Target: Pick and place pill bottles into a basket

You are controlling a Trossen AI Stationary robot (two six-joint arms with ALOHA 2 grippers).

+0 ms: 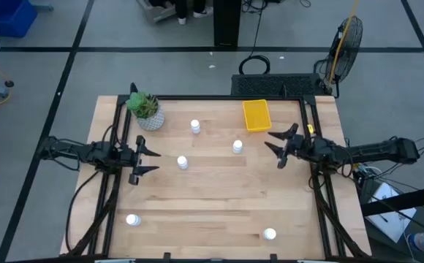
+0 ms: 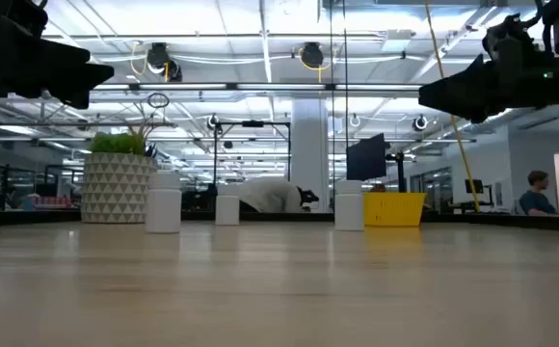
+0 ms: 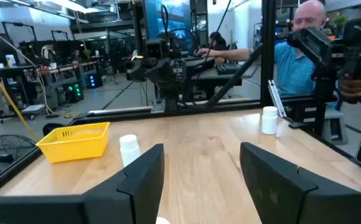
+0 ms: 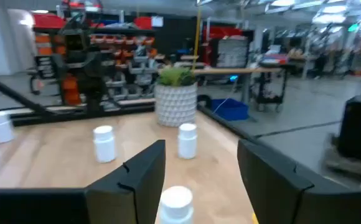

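Several white pill bottles stand upright on the wooden table: one (image 1: pixel 195 127) at the far middle, one (image 1: pixel 237 147) below the basket, one (image 1: pixel 182 162) left of centre, and two near the front edge (image 1: pixel 132 219) (image 1: pixel 270 234). The yellow basket (image 1: pixel 256 115) rests on its base at the far right. My left gripper (image 1: pixel 156 161) hovers open at the left, just short of the bottle left of centre. My right gripper (image 1: pixel 270 142) hovers open at the right, pointing at the bottle below the basket (image 4: pixel 177 202), which shows ahead of its spread fingers.
A white patterned pot with a green plant (image 1: pixel 148 112) stands at the far left corner. Black frame rails (image 1: pixel 117 146) run along the table's left and right sides. A person in a blue shirt (image 3: pixel 295 59) sits beyond the right edge. Bare wood (image 1: pixel 212 204) lies across the near middle.
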